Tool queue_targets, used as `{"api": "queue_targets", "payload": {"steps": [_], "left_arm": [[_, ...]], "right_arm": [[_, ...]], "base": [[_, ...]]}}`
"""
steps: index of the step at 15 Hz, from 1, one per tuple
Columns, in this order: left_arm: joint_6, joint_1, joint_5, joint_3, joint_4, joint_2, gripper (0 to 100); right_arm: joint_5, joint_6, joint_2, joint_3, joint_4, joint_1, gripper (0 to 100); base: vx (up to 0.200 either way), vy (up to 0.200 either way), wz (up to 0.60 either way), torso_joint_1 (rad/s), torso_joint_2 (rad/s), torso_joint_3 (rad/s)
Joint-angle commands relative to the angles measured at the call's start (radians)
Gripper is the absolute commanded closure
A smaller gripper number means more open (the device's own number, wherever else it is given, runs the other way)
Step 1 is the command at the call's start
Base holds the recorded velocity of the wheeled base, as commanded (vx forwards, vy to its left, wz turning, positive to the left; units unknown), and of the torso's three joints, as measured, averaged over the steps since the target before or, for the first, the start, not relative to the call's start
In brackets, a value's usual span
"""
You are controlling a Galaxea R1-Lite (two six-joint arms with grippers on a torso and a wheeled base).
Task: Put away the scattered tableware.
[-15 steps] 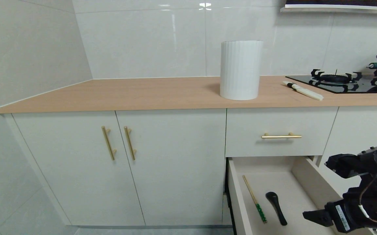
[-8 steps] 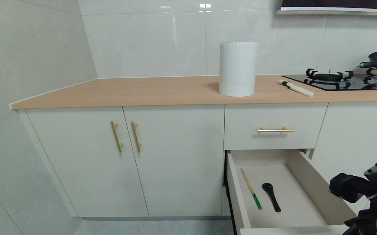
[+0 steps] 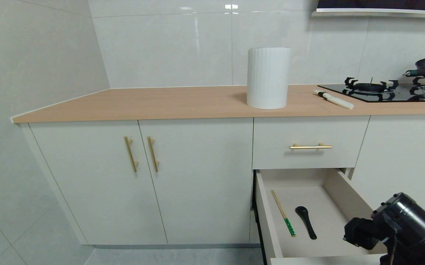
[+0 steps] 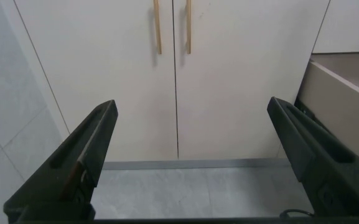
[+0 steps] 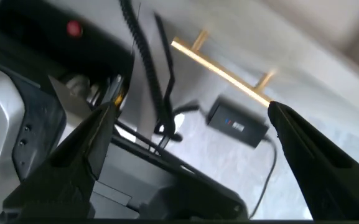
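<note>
Chopsticks [image 3: 283,213], green-tipped wood, and black spoon [image 3: 307,223] lie in open white drawer [image 3: 345,198], lower right; cream utensil [image 3: 334,99], upper right, sits unstowed on wooden counter [image 3: 161,103]. Left gripper [image 4: 191,107] and right gripper [image 5: 191,111] gape empty.

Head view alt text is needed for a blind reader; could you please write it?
An open pale drawer holds wooden chopsticks with green ends and a black spoon, side by side. On the wooden countertop above are a white ribbed cylindrical container and a white knife lying beside a black gas hob.
</note>
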Motion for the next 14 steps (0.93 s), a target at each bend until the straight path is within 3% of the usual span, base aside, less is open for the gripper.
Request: {"api": "queue_targets", "payload": {"steps": [1, 7, 14], "left_arm": [[0.0, 0.0, 0.001, 0.0, 0.0, 0.0, 0], [0.0, 0.001, 0.001, 0.0, 0.0, 0.0, 0], [0.0, 0.0, 0.0, 0.0, 0.0, 0.0, 0]], "right_arm": [[0.002, 0.031, 0.097, 0.001, -0.037, 0.003, 0], [-0.008, 0.169, 0.209, -0.013, -0.169, 0.0, 0], [-0.082, 0.318, 0.301, -0.099, -0.196, -0.014, 0]], "base": [[0.0, 0.0, 0.0, 0.0, 0.0, 0.0], [0.0, 0.0, 0.0, 0.0, 0.0, 0.0], [0.0, 0.0, 0.0, 0.0, 0.0, 0.0]]}}
